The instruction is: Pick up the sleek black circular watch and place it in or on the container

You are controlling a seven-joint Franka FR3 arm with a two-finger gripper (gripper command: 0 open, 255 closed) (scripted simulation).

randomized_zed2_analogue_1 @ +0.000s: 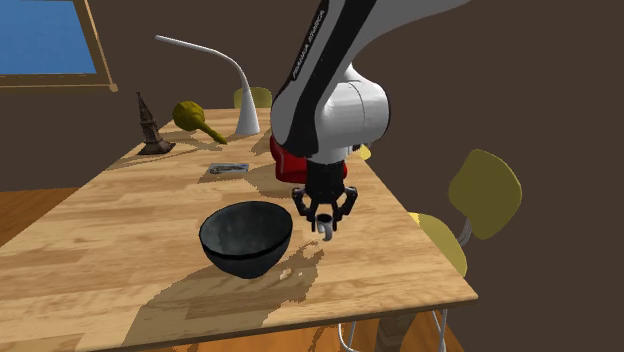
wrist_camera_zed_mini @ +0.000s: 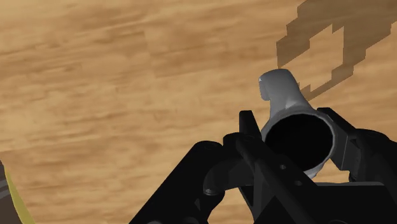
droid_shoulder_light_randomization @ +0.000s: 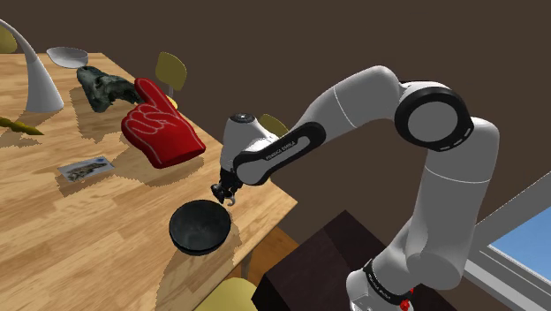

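Observation:
My black gripper point(droid_shoulder_light_randomization: 226, 192) point(randomized_zed2_analogue_1: 325, 212) hangs just above the wooden table point(droid_shoulder_light_randomization: 106, 230), shut on the watch point(randomized_zed2_analogue_1: 329, 231). In the wrist view the watch point(wrist_camera_zed_mini: 284, 95) has a round black face and a grey strap, and it is clasped between the two fingers point(wrist_camera_zed_mini: 251, 137) of the gripper point(wrist_camera_zed_mini: 299, 139). The container, a black bowl point(droid_shoulder_light_randomization: 200, 227) point(randomized_zed2_analogue_1: 246, 238), stands on the table right beside the gripper, toward the second exterior view's left. The watch is off the tabletop and outside the bowl.
A red foam hand point(droid_shoulder_light_randomization: 159, 132), a dark lumpy object point(droid_shoulder_light_randomization: 101, 87), a white lamp point(randomized_zed2_analogue_1: 235, 90), a card point(droid_shoulder_light_randomization: 86, 168), a small statue point(randomized_zed2_analogue_1: 150, 128) and a gourd point(randomized_zed2_analogue_1: 195, 118) lie farther back. Yellow chairs point(randomized_zed2_analogue_1: 484, 190) line the table edge near the gripper.

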